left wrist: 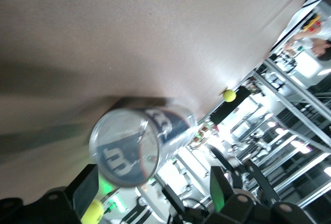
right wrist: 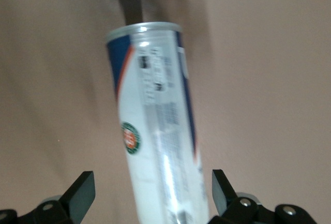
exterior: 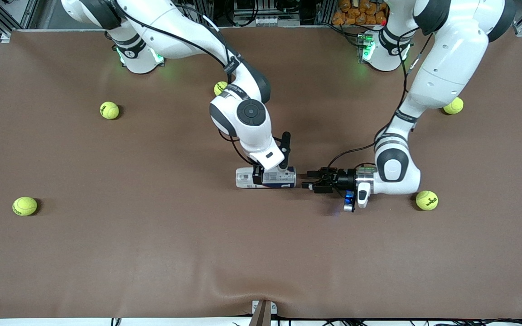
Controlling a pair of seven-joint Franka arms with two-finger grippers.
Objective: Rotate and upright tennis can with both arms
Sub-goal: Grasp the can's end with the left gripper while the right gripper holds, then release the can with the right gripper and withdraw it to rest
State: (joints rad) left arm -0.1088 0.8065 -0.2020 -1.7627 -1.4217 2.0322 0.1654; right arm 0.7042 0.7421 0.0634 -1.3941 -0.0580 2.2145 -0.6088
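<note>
The tennis can (exterior: 265,177) lies on its side on the brown table mat, near the middle. My right gripper (exterior: 270,174) is over the can, open, with a finger on each side of its body and a gap at both. In the right wrist view the can (right wrist: 155,131) runs between the open fingers of my right gripper (right wrist: 153,195). My left gripper (exterior: 307,179) lies level just above the mat, open and empty, pointing at the can's end nearest the left arm. The left wrist view shows that round end of the can (left wrist: 132,146) just ahead of my left gripper (left wrist: 155,193).
Several yellow-green tennis balls lie scattered on the mat: one (exterior: 426,200) beside the left wrist, one (exterior: 453,106) by the left arm, one (exterior: 220,88) under the right arm, and two (exterior: 109,110) (exterior: 24,206) far out on my right side.
</note>
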